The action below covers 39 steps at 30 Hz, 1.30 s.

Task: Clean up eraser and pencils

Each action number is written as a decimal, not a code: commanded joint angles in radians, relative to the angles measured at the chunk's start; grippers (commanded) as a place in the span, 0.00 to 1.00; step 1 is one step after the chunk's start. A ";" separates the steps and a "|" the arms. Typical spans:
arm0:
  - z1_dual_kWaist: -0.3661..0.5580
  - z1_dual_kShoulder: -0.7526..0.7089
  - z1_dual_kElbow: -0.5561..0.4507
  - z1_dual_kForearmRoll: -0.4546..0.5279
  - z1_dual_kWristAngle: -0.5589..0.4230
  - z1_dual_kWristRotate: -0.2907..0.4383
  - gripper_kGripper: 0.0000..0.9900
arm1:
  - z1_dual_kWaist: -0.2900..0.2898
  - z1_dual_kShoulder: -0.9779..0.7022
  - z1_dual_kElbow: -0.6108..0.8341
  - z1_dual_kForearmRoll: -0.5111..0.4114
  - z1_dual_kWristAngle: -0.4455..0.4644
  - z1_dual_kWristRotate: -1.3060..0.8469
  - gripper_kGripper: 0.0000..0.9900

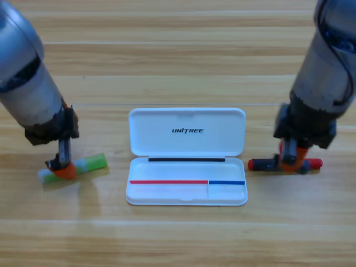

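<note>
**Both grippers above the two pencils, case open between them**

Left side: light green and white plastic pencil [83,166], a short smooth stick, lies flat on the pale, grained wooden table [178,55], tilted slightly with its green end up-right. The black, orange-jawed left gripper [63,168] points down onto the stick's left half; orange jaw tips sit over the barrel. Whether they pinch it or are spread cannot be told from above.

Centre: white hard-plastic rectangular case [187,146] with rounded corners lies open, lid back flat and printed UNITREE, shallow tray toward the near edge. It is well apart from the left pencil but almost touches the right one.

Right side: black-barrelled pencil with red ends [263,164] lies level, just right of the tray's corner. The black, orange-jawed right gripper [293,161] is above its middle, hiding the barrel there; both red ends stick out. Jaw gap hidden, grip cannot be told.
</note>
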 commanded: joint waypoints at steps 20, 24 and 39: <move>0.174 0.174 -0.028 -0.015 -0.145 0.119 1.00 | 0.116 0.345 -0.263 0.016 -0.031 -0.155 0.00; 0.177 0.174 -0.028 -0.017 -0.160 0.117 0.98 | 0.119 0.378 -0.276 0.016 -0.031 -0.155 0.00; 0.177 0.195 -0.020 -0.017 -0.183 0.115 0.82 | 0.121 0.375 -0.276 0.016 -0.031 -0.149 0.00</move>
